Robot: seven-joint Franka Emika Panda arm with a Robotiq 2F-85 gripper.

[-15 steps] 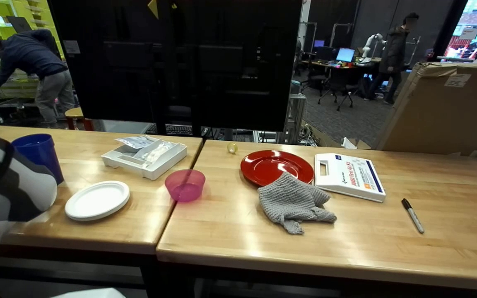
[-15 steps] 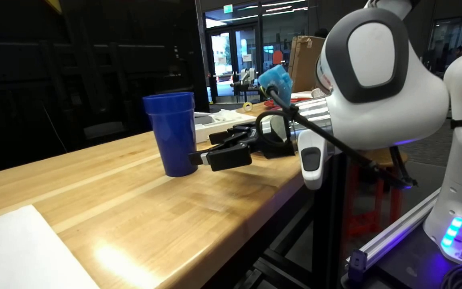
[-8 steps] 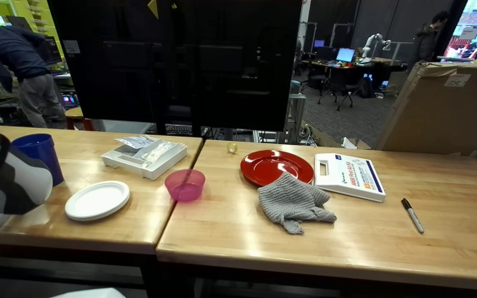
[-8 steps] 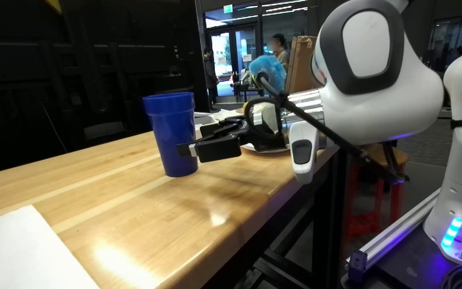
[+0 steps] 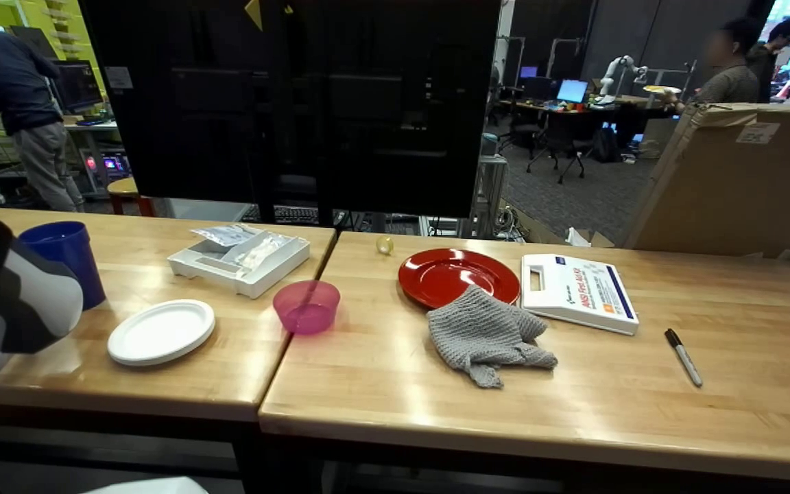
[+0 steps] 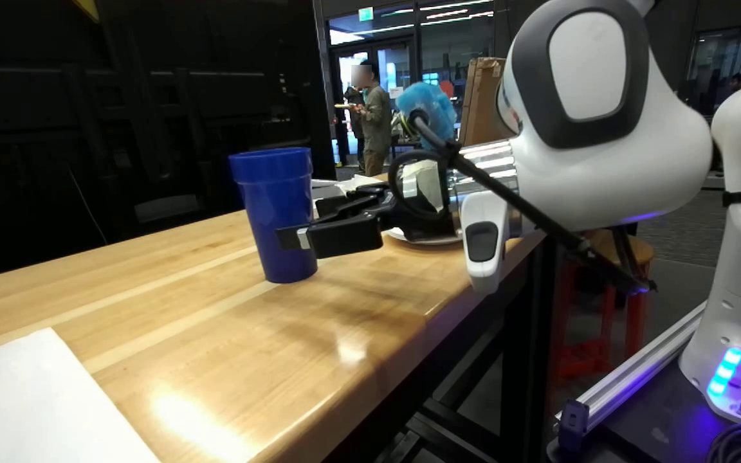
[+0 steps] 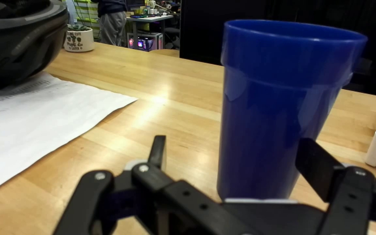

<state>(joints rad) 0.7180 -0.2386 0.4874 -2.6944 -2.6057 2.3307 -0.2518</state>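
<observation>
Wrist view: end effector (image 7: 233, 147) gapes, room beside cup (image 7: 273, 111).

Close wrist view, wider exterior views, all sharing cup (image 7: 269, 114)

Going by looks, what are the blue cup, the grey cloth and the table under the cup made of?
Blue cup: probably plastic, glossy; smooth, softly reflective, with a moulded-looking stepped shape.
Grey cloth: apparently knitted yarn, matte, with a ribbed texture; fibre unclear.
Table: likely varnished wood; plank strips, grain and bright glare.
</observation>
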